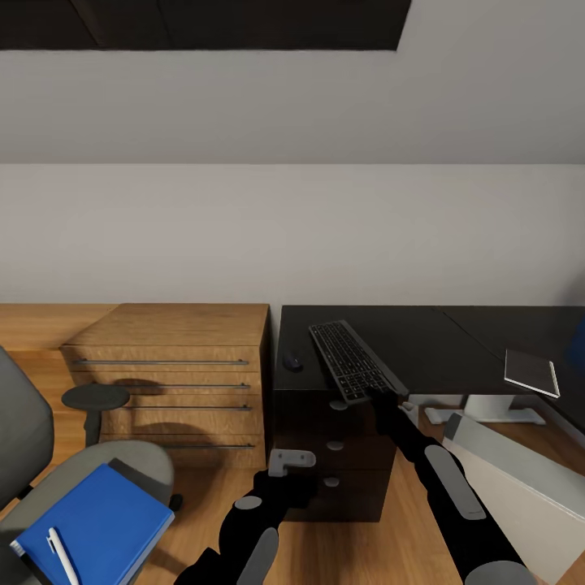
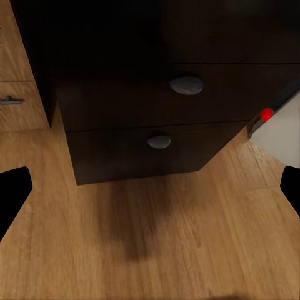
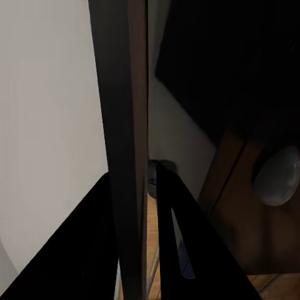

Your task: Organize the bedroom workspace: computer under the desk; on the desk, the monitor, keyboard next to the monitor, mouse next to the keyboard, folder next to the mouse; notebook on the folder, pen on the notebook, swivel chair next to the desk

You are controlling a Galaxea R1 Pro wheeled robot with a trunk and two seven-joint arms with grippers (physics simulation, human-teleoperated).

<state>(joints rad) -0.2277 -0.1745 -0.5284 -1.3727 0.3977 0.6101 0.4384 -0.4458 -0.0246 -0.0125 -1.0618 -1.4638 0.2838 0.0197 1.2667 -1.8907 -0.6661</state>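
The slim dark keyboard [image 1: 351, 360] lies slantwise over the glossy black desk [image 1: 422, 341], and my right gripper [image 1: 382, 396] is shut on its near end at the desk's front edge. In the right wrist view the keyboard's edge [image 3: 128, 125] runs between the black fingers [image 3: 181, 250]. The small dark mouse [image 1: 292, 362] sits on the desk left of the keyboard. A thin dark notebook [image 1: 532, 371] lies at the desk's right. On the grey swivel chair [image 1: 97, 467] rests the blue folder [image 1: 101, 520] with the pen [image 1: 62, 555] on it. My left gripper [image 1: 291, 463] hangs open, empty, over the floor. The monitor is out of view.
Black drawers [image 1: 329, 455] with round knobs [image 2: 185, 84] stand under the desk's left end. Left of them is a light wooden drawer unit [image 1: 175, 382]. A light grey-white case with a red dot [image 2: 267, 114], seemingly the computer [image 1: 512, 483], stands on the wood floor [image 2: 156, 237] at right.
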